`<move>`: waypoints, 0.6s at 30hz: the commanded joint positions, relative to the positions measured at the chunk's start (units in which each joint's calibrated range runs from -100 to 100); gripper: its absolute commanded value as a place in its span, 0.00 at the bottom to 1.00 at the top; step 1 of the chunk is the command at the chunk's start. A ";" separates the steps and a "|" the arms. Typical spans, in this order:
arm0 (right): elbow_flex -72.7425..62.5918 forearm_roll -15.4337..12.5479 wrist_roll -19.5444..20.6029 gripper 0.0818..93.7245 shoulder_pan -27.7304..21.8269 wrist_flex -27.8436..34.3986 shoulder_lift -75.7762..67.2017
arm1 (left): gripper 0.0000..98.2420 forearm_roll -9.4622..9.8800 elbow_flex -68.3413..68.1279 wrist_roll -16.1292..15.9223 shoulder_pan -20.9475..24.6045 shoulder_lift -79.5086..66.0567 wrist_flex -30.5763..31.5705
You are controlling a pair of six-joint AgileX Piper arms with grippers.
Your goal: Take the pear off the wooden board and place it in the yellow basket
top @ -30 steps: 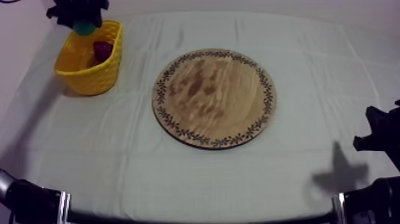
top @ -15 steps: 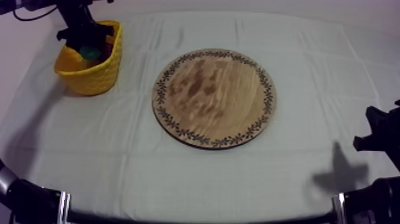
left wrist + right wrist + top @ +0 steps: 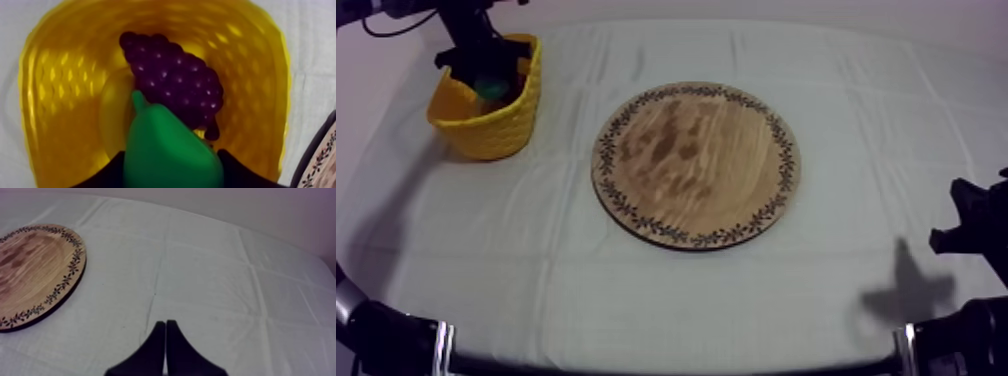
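Observation:
The green pear point(image 3: 167, 150) hangs low inside the yellow basket point(image 3: 55, 75), with my left gripper point(image 3: 170, 162) opening around it, black fingers point(image 3: 107, 172) at both its sides. A purple bunch of grapes point(image 3: 175, 85) and a yellow banana point(image 3: 114, 112) lie under it. In the top view the left gripper point(image 3: 484, 72) reaches down into the basket point(image 3: 486, 125) at the far left, the pear point(image 3: 489, 87) just showing. The round wooden board point(image 3: 696, 165) is bare. My right gripper point(image 3: 165, 324) is shut on nothing, low over the cloth at the right edge point(image 3: 971, 225).
The board's patterned rim point(image 3: 322, 160) lies just right of the basket and stands well to the left of the right gripper point(image 3: 35, 273). Grey-white cloth point(image 3: 636, 300) covers the table around board and basket.
My left gripper has come down from above the basket's far rim into the basket, carrying the pear. The right arm has stayed still.

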State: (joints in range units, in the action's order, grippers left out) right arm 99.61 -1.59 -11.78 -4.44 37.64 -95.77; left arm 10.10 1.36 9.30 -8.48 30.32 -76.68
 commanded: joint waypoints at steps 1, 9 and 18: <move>0.05 0.00 -0.01 0.00 -0.01 0.02 0.01 | 0.76 0.44 -0.07 0.57 -0.18 -0.32 0.52; 0.05 0.00 -0.01 0.00 -0.01 0.02 0.01 | 0.92 2.18 -1.47 0.94 -0.53 -2.09 4.44; 0.05 0.00 -0.01 0.00 -0.01 0.02 0.01 | 0.85 2.86 -2.69 2.01 0.10 -4.93 6.26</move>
State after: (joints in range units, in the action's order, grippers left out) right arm 99.61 -1.59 -11.78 -4.44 37.65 -95.77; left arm 12.85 -1.23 11.08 -8.41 25.85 -70.59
